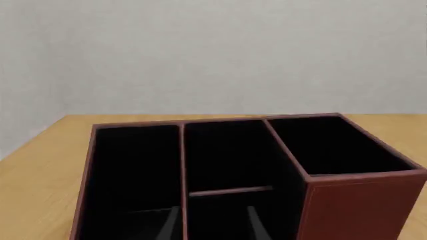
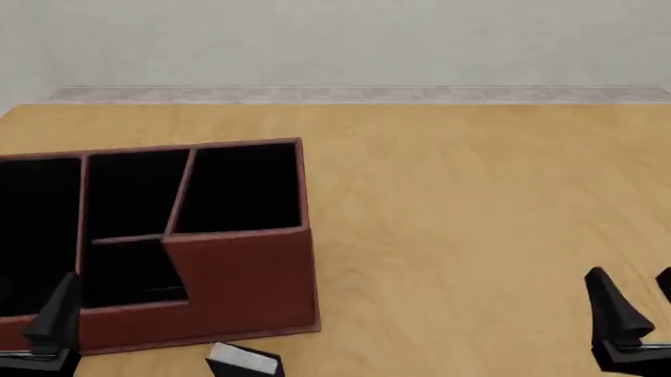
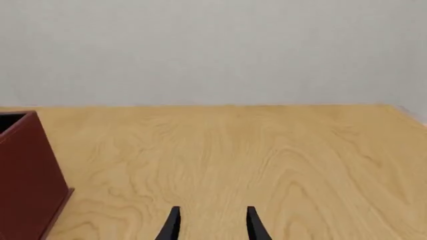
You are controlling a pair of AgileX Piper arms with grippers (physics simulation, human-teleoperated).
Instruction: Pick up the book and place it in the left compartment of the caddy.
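The reddish-brown caddy (image 2: pixel 247 279) stands on the table at the left, its tall section on the right end. Its left compartment (image 2: pixel 40 228) is the long black-lined end section, also seen in the left wrist view (image 1: pixel 133 175). The small black book (image 2: pixel 243 360) with a white page edge lies on the table just in front of the caddy's near wall, cut by the picture's lower edge. My left gripper (image 1: pixel 212 226) is open and holds nothing, in front of the caddy's near wall; one finger (image 2: pixel 55 318) shows in the front view. My right gripper (image 3: pixel 212 225) is open and holds nothing, over bare table far right of the book.
The wooden table (image 2: pixel 472 196) stretches right of the caddy to a pale wall (image 2: pixel 335 39) at the back. The caddy's tall corner (image 3: pixel 27 170) shows at the edge of the right wrist view. Two small middle sections (image 1: pixel 227 160) sit between the caddy's ends.
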